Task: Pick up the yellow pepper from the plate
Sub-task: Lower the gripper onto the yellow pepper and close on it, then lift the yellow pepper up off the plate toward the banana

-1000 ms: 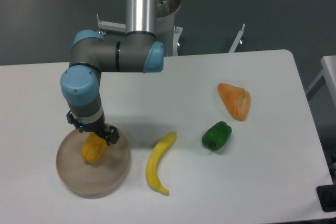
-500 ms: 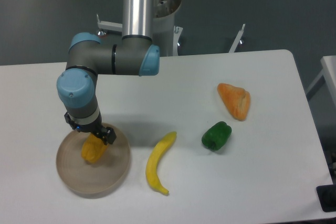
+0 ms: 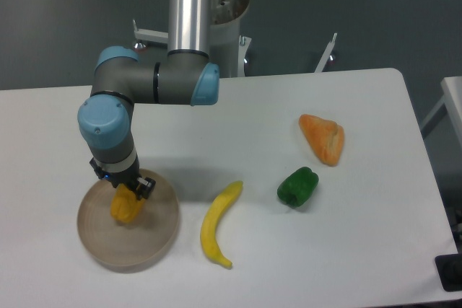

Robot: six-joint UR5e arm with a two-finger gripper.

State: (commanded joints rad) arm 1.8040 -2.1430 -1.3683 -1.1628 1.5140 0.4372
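The yellow pepper [image 3: 126,207] sits on the round beige plate [image 3: 155,239] at the front left of the table. My gripper [image 3: 125,191] hangs straight down over the pepper, right on top of it. The fingers are shut on the pepper.
A long yellow banana [image 3: 217,223] lies just right of the plate. A green pepper [image 3: 297,186] and a pale orange wedge-shaped lump [image 3: 323,138] lie further right. The arm's base column [image 3: 192,12] stands at the back of the table.
The arm has shifted slightly left and down over the plate. The pepper has stayed in about the same place.
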